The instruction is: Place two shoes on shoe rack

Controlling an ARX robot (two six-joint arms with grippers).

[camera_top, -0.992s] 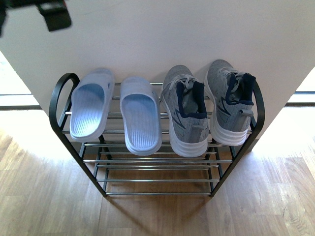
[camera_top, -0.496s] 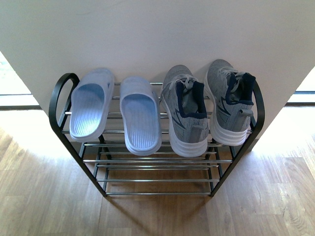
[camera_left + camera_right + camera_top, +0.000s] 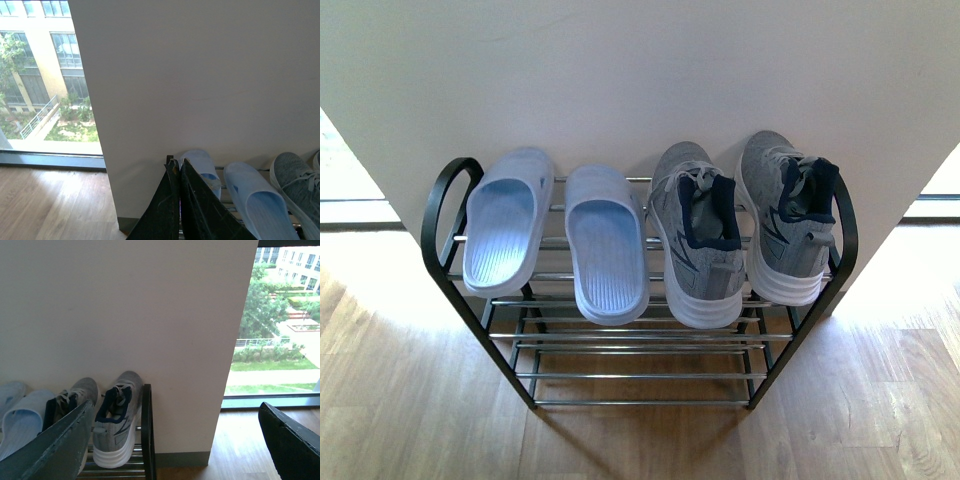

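Note:
Two pale blue slides [image 3: 510,220] [image 3: 608,245] lie on the left half of the shoe rack's [image 3: 440,215] top tier. Two grey knit sneakers [image 3: 700,235] [image 3: 785,215] with white soles and navy lining rest on the right half, toes against the wall. Neither gripper shows in the front view. The left wrist view has my left gripper [image 3: 176,167] shut and empty, above and back from the left slide [image 3: 202,167]. My right gripper [image 3: 175,407] is open with nothing in it, out past the rack's right end, near the right sneaker [image 3: 115,425].
A white wall panel [image 3: 640,80] stands right behind the rack. Wooden floor [image 3: 410,420] lies in front and to both sides. Floor-level windows [image 3: 40,75] [image 3: 280,325] flank the panel. The rack's lower tiers of chrome bars [image 3: 640,375] hold nothing.
A dark gripper at the front view's top left a second ago has left that view. The rack now sits slightly lower in the picture. The shoes have not moved.

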